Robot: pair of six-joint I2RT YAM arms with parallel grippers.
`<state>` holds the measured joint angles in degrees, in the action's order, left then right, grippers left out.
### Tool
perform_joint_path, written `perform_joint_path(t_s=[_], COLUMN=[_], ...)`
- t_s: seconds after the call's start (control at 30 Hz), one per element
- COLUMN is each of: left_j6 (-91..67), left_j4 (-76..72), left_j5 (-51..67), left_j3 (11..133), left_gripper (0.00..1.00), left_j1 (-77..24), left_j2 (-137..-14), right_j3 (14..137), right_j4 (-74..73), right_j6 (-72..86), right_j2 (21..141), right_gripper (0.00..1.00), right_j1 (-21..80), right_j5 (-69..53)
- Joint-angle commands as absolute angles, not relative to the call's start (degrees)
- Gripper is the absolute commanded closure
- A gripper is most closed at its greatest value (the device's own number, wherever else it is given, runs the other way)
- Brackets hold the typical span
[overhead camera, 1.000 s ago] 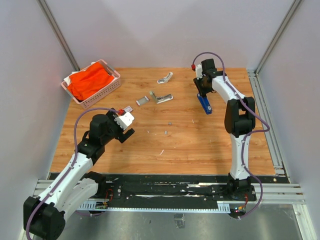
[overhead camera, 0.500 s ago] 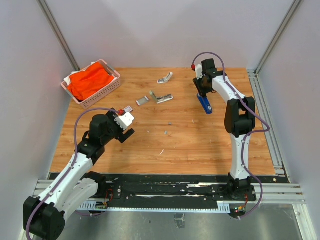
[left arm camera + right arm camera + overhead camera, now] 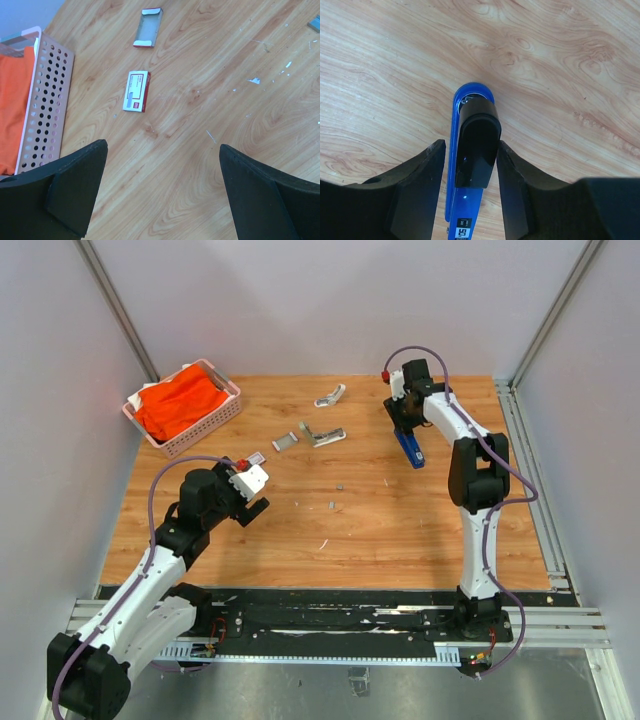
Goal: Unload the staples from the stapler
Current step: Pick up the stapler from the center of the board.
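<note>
Right gripper (image 3: pixel 470 150) is down over the stapler (image 3: pixel 470 200), jaws about half open with one finger on each side of the black top arm. Thin sliver of wood shows between the left finger (image 3: pixel 420 185) and the blue body. The right finger sits flush against the arm or just off it. Can't tell whether it's actually clamping.

Top view: stapler (image 3: pixel 408 448) lies flat on the table (image 3: pixel 400 530), upper right of the frame, long axis running roughly top to bottom. Right gripper (image 3: pixel 403 423) is over its upper end.

Left gripper (image 3: pixel 252 508) is lower left of centre, well apart from the stapler. Jaws are spread fully wide, with only bare wood between the fingers (image 3: pixel 75 190).

Staples: two small grey bits (image 3: pixel 331 505) lie mid-frame on the wood, too small to say what they are. None visible in the right wrist view.

Other items: white box with red edge (image 3: pixel 137 91) and a small grey open tray (image 3: pixel 148 34) sit above the left gripper in its wrist view. Pink basket (image 3: pixel 205 435) holding orange cloth (image 3: pixel 180 400) is upper left. Two grey metal pieces (image 3: pixel 322 435) lie upper centre.
</note>
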<state>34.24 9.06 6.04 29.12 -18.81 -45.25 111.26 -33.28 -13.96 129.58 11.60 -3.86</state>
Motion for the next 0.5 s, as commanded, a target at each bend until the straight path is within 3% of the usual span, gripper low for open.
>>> perform_joint_path(t_s=[0.0, 0.13, 0.3, 0.47], left_j6=[33.73, 33.66, 33.67, 33.91], left_j4=[7.13, 7.05, 7.05, 6.94], left_j5=[6.34, 6.42, 6.80, 8.47], left_j3=[28.40, 28.30, 28.30, 28.66], left_gripper=[0.02, 0.02, 0.02, 0.02], left_j1=[-18.46, -18.46, -18.46, -18.45], left_j2=[-44.63, -44.56, -44.66, -45.51], right_j3=[113.38, 113.29, 112.64, 109.55], right_j4=[-34.50, -34.54, -34.47, -34.43], right_j6=[-14.48, -14.49, -14.49, -15.49], right_j2=[131.35, 131.42, 130.30, 125.65], right_gripper=[0.53, 0.60, 0.80, 0.87], right_j1=[11.62, 11.65, 11.68, 11.63], right_j5=[-5.01, -5.09, -5.60, -9.85])
